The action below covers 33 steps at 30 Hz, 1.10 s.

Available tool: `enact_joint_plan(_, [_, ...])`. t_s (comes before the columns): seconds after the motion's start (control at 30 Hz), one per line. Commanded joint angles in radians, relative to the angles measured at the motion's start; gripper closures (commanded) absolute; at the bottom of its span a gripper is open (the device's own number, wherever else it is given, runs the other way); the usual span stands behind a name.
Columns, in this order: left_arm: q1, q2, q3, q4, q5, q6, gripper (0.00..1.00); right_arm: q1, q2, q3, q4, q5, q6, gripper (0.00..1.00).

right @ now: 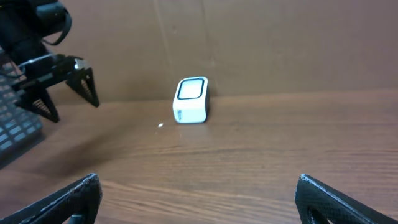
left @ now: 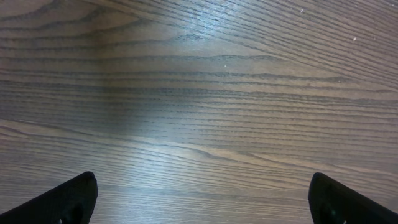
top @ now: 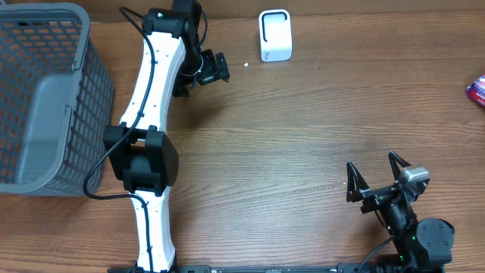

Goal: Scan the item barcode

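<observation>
Table (top: 303, 129): a brown wood-grain surface fills the overhead view, and everything else sits on it.
Basket (top: 95, 98): a grey plastic mesh basket stands at the far left, and nothing can be seen inside it.
Left arm (top: 155, 76): white with black joints, it reaches up the left side of the table, just beside the basket.
Left gripper (top: 218, 67): its jaws are spread wide and hold nothing. It hangs over bare wood, near the scanner but apart from it.
Right gripper (top: 371, 163): its jaws are also spread wide and empty. It is at the right, with its wrist camera facing the scanner.
Scanner (top: 274, 36): a small white box with a dark-framed pale window, upright at the back edge.
Item (top: 477, 91): a small colourful packet at the far right edge, only partly in view and well apart from both grippers and the scanner. Its barcode side cannot be seen.
Risk, pickup: the packet lies at the table's margin, so a misjudged reach by the right gripper may nudge it farther out instead of gripping it.
Risk, scan: a packet gripped with its barcode covered or facing away would not register.
Risk, collision: with the left gripper near the scanner, the arms may crowd each other or knock the scanner over.
</observation>
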Motion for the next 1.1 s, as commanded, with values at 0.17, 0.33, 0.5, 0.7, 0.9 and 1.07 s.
enact_joint_plan(0.17, [0.000, -0.018, 0.009, 0.001, -0.007, 0.019, 0.00, 0.000, -0.012, -0.108, 0.143, 0.038, -0.004, 0.00])
enact_joint_plan(0.33, [0.000, -0.018, 0.009, 0.001, -0.007, 0.019, 0.00, 0.021, -0.012, -0.160, 0.209, 0.082, -0.004, 0.00])
enact_joint_plan(0.5, [0.000, -0.018, 0.009, 0.001, -0.007, 0.019, 0.00, 0.039, -0.012, -0.161, 0.206, 0.129, -0.004, 0.00])
enact_joint_plan(0.7, [0.000, -0.018, 0.009, 0.001, -0.007, 0.019, 0.00, 0.036, -0.012, -0.161, 0.195, 0.181, -0.005, 0.00])
enact_joint_plan(0.9, [0.000, -0.018, 0.009, 0.001, -0.007, 0.019, 0.00, 0.032, -0.012, -0.161, 0.194, 0.193, -0.004, 0.00])
enact_joint_plan(1.07, [0.000, -0.018, 0.009, 0.001, -0.007, 0.019, 0.00, 0.024, -0.012, -0.161, 0.194, 0.198, -0.005, 0.00])
